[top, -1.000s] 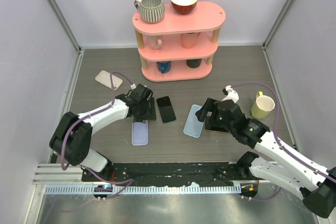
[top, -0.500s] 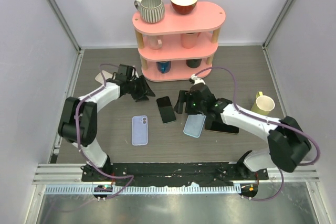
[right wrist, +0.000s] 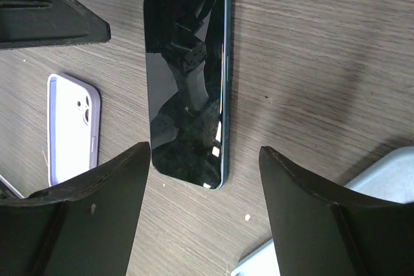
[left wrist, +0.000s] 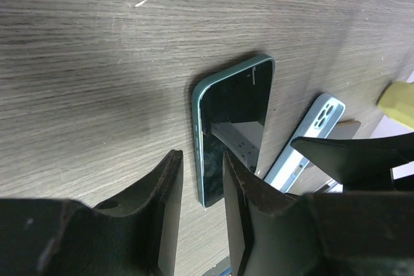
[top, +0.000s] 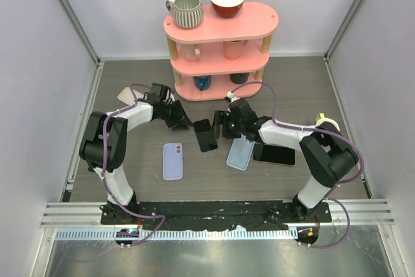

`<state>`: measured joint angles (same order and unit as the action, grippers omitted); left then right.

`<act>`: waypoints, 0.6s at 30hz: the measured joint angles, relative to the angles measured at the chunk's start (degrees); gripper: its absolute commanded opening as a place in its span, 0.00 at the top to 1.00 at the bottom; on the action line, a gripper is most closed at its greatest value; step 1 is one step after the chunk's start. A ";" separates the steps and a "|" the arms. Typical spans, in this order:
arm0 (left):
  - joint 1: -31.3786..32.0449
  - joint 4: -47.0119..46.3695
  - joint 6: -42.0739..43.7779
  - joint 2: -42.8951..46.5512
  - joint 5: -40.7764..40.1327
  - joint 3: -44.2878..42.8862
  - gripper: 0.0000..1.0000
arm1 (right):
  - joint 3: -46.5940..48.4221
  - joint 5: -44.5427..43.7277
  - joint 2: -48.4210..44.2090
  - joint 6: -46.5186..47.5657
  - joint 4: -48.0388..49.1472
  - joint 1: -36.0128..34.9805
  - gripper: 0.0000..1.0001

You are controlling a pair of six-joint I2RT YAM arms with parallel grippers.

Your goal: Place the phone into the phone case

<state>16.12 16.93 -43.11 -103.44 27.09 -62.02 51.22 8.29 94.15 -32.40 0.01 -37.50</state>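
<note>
1. Black glass facing up: the phone [top: 205, 135] lies flat on the wood-grain table [top: 298, 82], between the two grippers.
2. Long axis: it runs far-to-near across the table, with the far end leaning slightly toward the left arm's side.
3. Right gripper [top: 220, 124]: just beside the phone's right long edge. Its wrist view shows the jaws wide apart with nothing in them. The phone [right wrist: 187, 82] stretches lengthwise away from the fingertips, its near end in the gap between them, so the jaws span its short width.
4. Left gripper [top: 183, 120]: near the phone's far left corner, not touching. Its wrist view shows the jaws parted by only a narrow slit, empty. The phone [left wrist: 233, 127] lies ahead and a little to the right of that slit.
5. Judgement: the right arm is the better placed. The pick depends on keeping its jaws square across the short width. The left slit, as it stands, looks too narrow for that width.
6. Appearance: glossy face mirroring the gripper above it, teal rim, rounded corners, small buttons on one long edge. It is thin and flush with the table, so probably awkward to get under.
7. Cases: light blue case [top: 240, 153] just beside the phone's near right corner. Lilac case [top: 172, 161] lies apart, nearer the left arm's base. Which one fits, I cannot tell.
</note>
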 measured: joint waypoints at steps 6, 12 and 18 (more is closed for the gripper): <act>0.00 -0.63 -0.22 -1.57 0.50 0.00 0.68 | 0.61 1.79 4.02 0.50 1.70 0.00 0.27; 0.07 -1.38 -0.42 -2.54 1.11 0.35 0.71 | 1.18 2.38 6.14 0.57 3.50 0.00 0.27; 0.59 -1.81 -0.63 -4.11 1.51 0.39 0.74 | 1.18 2.58 7.15 0.13 6.36 -0.48 0.27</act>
<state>16.71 15.11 -43.75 -107.55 28.60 -61.63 52.40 10.87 101.30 -32.27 6.37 -37.98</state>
